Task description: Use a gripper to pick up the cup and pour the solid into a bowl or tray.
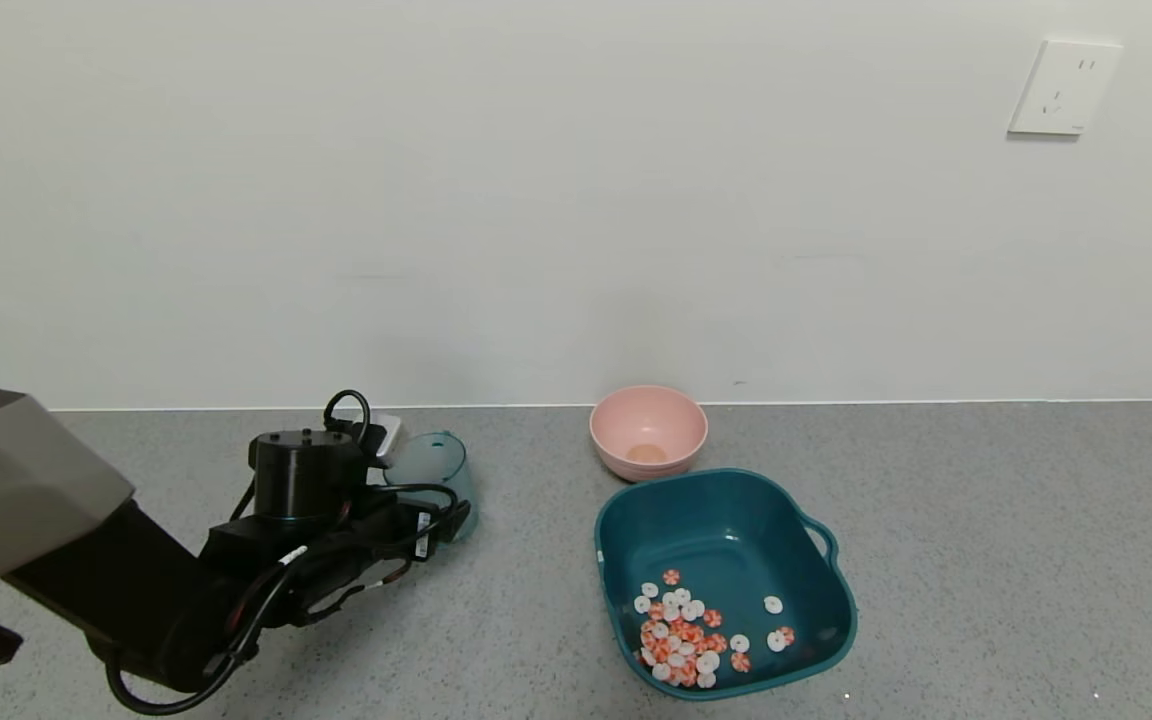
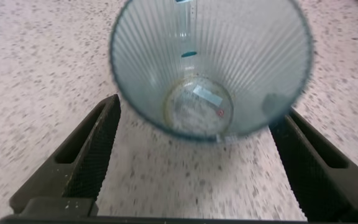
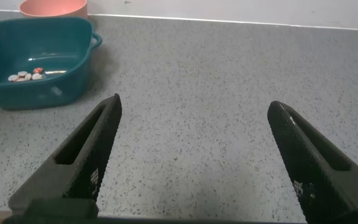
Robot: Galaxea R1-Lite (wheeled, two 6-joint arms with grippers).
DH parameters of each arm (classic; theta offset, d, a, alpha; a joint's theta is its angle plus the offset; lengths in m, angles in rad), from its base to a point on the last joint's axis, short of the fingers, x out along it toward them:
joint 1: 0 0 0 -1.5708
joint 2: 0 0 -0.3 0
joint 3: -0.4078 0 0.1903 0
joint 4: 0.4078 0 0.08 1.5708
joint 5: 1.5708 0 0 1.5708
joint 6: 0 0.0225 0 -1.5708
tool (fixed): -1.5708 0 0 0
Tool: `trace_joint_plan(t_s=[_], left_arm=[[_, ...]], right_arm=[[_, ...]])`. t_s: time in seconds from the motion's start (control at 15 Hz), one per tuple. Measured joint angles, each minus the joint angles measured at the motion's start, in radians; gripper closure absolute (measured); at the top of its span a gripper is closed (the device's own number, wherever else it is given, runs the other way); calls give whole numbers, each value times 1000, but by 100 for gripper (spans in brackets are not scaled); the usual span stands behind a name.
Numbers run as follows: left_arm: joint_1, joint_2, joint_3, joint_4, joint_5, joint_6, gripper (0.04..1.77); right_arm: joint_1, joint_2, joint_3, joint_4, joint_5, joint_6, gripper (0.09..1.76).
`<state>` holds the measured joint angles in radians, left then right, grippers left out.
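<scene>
The blue-green ribbed cup (image 1: 436,465) stands on the grey table at the left and is empty; the left wrist view looks down into its mouth to its bare bottom (image 2: 197,106). My left gripper (image 1: 431,518) is open at the cup, with one finger (image 2: 95,146) on each side of it and neither pressing it (image 2: 197,111). The striped candies (image 1: 681,635) lie in the near corner of the dark teal tub (image 1: 726,482). The tub (image 3: 36,68) and candies (image 3: 27,75) also show in the right wrist view. My right gripper (image 3: 194,104) is open over bare table, out of the head view.
A smaller pink bowl (image 1: 648,430) stands just behind the tub, near the wall; its rim shows in the right wrist view (image 3: 53,7). A white wall runs along the table's far edge. Black cables (image 1: 266,600) hang around the left arm.
</scene>
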<state>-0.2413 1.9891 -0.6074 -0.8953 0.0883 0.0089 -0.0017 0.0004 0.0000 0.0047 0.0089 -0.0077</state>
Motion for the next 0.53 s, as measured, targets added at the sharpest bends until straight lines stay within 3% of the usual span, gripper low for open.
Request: trace_joint_plan(t_s=[0.53], left_arm=[[1, -326, 204, 107, 11, 6, 11]], right_arm=[[0, 0, 0, 0, 0, 1, 14]])
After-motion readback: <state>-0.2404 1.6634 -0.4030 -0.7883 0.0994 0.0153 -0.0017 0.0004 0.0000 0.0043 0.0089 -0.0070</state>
